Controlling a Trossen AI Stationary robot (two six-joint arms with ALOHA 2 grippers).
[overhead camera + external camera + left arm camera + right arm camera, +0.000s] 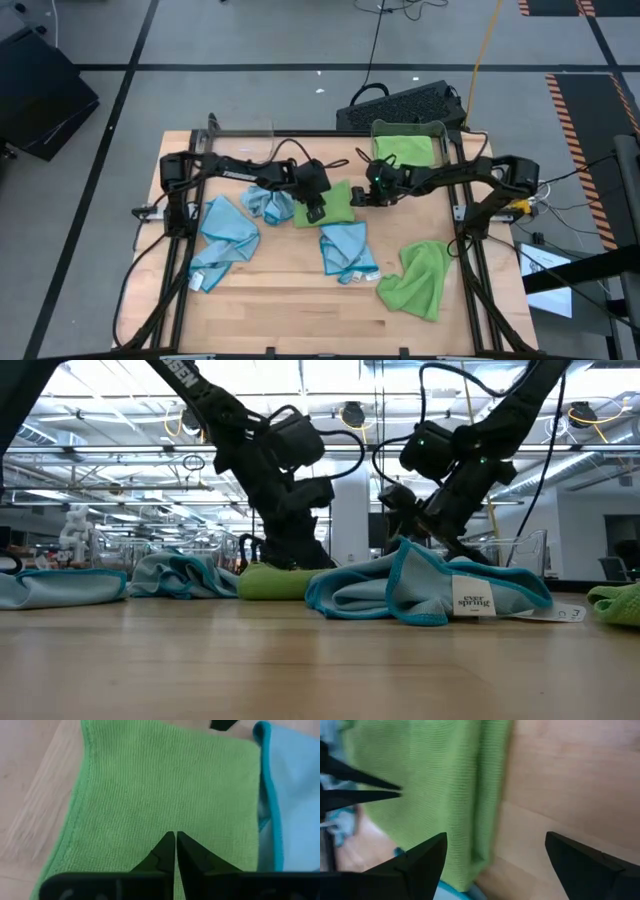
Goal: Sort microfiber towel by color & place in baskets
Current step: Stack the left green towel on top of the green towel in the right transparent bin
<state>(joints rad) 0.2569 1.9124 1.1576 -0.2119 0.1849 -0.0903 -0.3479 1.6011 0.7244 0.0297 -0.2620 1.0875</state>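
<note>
Wooden table (300, 290), left tool (175, 840) on green towel (150, 785)

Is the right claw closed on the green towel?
No, the right claw stands wide open beside the green towel's edge.

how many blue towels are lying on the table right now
3. One blue towel lies on the table's left side, a crumpled one sits left of the folded green towel, and one lies near the middle. More could be hidden underneath.
</note>
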